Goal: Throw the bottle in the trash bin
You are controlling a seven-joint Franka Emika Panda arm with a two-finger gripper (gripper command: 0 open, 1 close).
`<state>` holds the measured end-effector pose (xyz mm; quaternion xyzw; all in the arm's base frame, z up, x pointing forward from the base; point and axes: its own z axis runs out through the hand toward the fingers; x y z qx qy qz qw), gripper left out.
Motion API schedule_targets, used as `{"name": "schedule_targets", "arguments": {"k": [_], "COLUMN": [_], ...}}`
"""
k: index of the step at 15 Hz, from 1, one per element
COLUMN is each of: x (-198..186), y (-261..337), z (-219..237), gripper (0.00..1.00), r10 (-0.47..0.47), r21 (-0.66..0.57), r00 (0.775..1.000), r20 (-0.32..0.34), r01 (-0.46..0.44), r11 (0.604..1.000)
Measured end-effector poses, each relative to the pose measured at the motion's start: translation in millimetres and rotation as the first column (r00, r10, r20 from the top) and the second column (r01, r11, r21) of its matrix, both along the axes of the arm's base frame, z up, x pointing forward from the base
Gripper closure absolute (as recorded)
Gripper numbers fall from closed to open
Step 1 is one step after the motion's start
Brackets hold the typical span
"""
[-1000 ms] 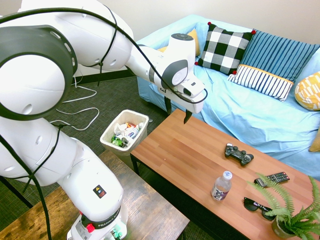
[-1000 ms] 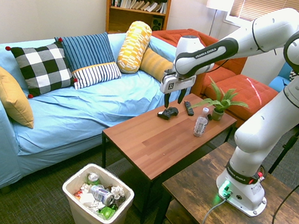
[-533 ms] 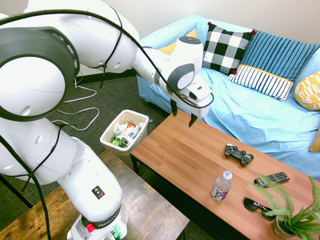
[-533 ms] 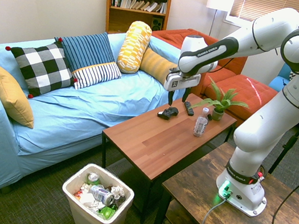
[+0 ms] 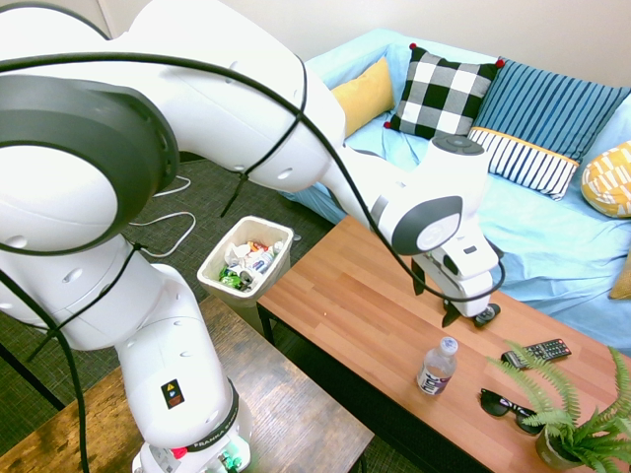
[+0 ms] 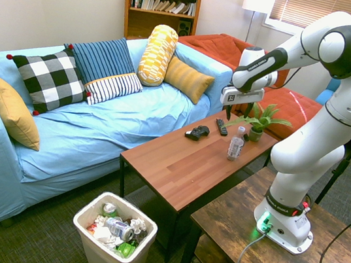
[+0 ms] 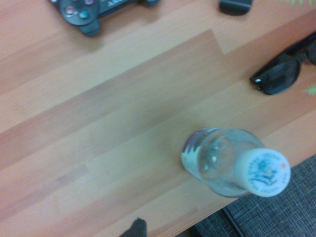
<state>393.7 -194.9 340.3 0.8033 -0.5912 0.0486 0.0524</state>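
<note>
The bottle is small and clear, with a white cap and a purple-and-white label. It stands upright near the front edge of the wooden coffee table. My gripper hangs open a little above it, with nothing between the fingers. The second exterior view shows the gripper over the bottle. Seen from above in the wrist view, the bottle stands close to the table edge. The white trash bin, holding cans and crumpled litter, sits on the carpet off the table's other end.
A black game controller, a remote and black sunglasses lie around the bottle. A potted fern stands at the table corner. The blue sofa runs behind the table, and a dark wooden side table bears the arm.
The arm has swung along the table from the end near the bin to a spot over the bottle. The gripper stayed open; the bottle has not moved.
</note>
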Motion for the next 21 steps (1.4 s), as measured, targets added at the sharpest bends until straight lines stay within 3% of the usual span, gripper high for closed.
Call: {"name": "schedule_targets", "arguments": {"k": [9, 13, 14, 21], "x": [3, 18, 19, 20], "y": [-41, -47, -48, -52], "z": [-78, -89, -89, -99], "gripper": [0.00, 0.00, 1.00, 1.00], "r10": [-0.094, -0.114, -0.114, -0.124], "r21": [0.019, 0.026, 0.024, 0.039], "r00": [0.994, 0.992, 0.992, 0.990], "r20": [-0.051, -0.058, -0.057, -0.070], "r01": [0.095, 0.115, 0.116, 0.127], "r11": [0.995, 0.993, 0.993, 0.991]}}
